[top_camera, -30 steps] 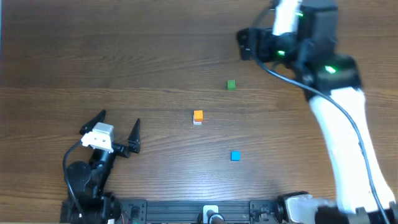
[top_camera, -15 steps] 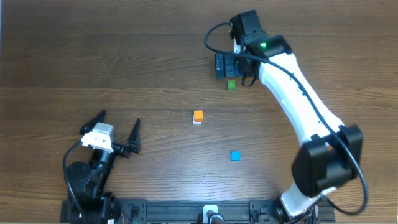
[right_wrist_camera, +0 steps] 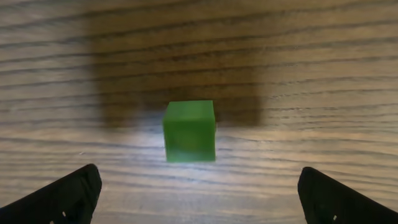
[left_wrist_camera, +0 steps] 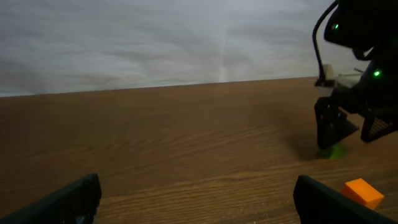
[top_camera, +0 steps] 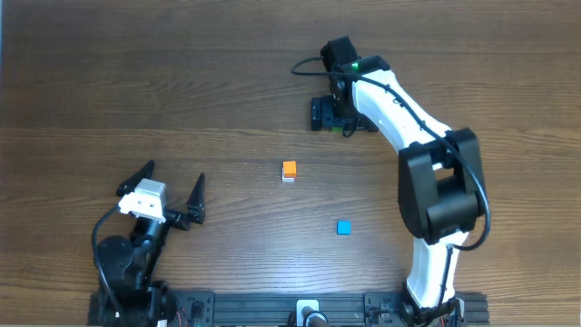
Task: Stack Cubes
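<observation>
Right gripper (top_camera: 333, 116) hangs low over the table (top_camera: 136, 73), fingers spread wide and empty, straddling the green cube (right_wrist_camera: 189, 132). Left gripper (top_camera: 174, 174) sits near its base, likewise splayed open. An orange cube (top_camera: 289, 167) rests on a white cube (top_camera: 289, 178); a blue cube (top_camera: 343, 227) lies apart.

Likely risk: closing too high would pinch only the green cube's top edge, and it could pop out. Bare wood surrounds it, with the stack and blue cube well clear.
</observation>
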